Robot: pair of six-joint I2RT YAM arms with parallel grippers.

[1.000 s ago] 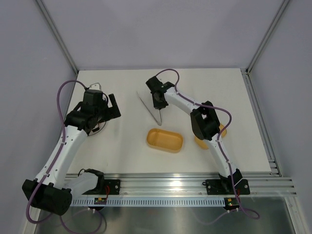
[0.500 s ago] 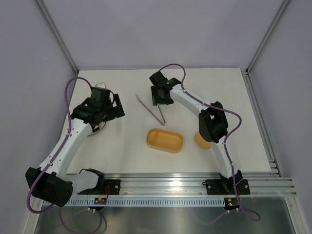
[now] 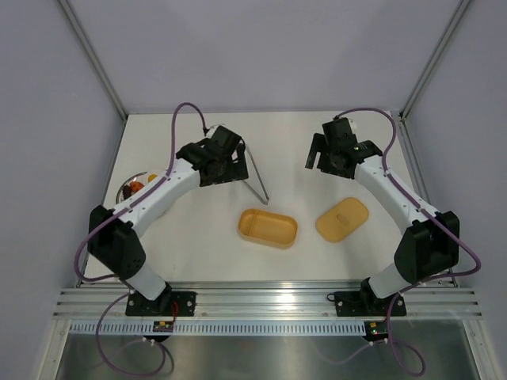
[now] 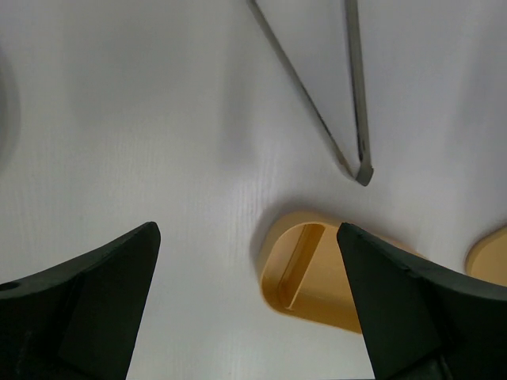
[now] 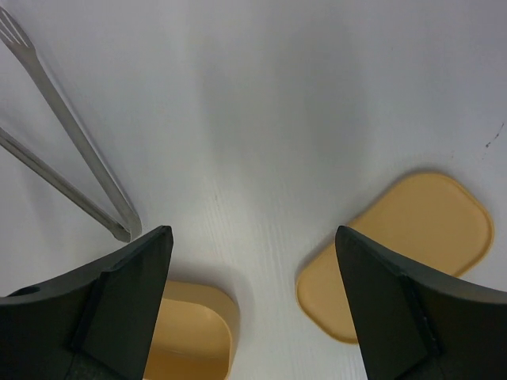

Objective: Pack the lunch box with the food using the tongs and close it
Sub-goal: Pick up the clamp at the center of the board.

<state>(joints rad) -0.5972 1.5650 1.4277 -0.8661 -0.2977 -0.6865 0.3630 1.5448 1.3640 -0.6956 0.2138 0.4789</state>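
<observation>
The silver tongs [image 3: 255,176] lie flat on the table, their joined end pointing at the lunch box [image 3: 268,228]; nothing holds them. The yellow-orange box is uncovered and I see nothing inside it. Its flat lid [image 3: 342,219] lies to its right. Orange-red food [image 3: 137,187] sits on a small plate at the far left. My left gripper [image 3: 224,166] hovers open just left of the tongs [image 4: 348,103], with the box [image 4: 317,273] below it in the left wrist view. My right gripper [image 3: 326,158] hangs open, above and between the box [image 5: 190,328] and lid [image 5: 404,245].
The white plate [image 3: 125,191] stands at the table's left edge, partly hidden behind the left arm. Grey walls close in the table at the left, back and right. An aluminium rail [image 3: 269,301] runs along the near edge.
The right gripper opened, left the tongs lying on the table and pulled away to the right. The left arm swung from the plate at the left across to the tongs.
</observation>
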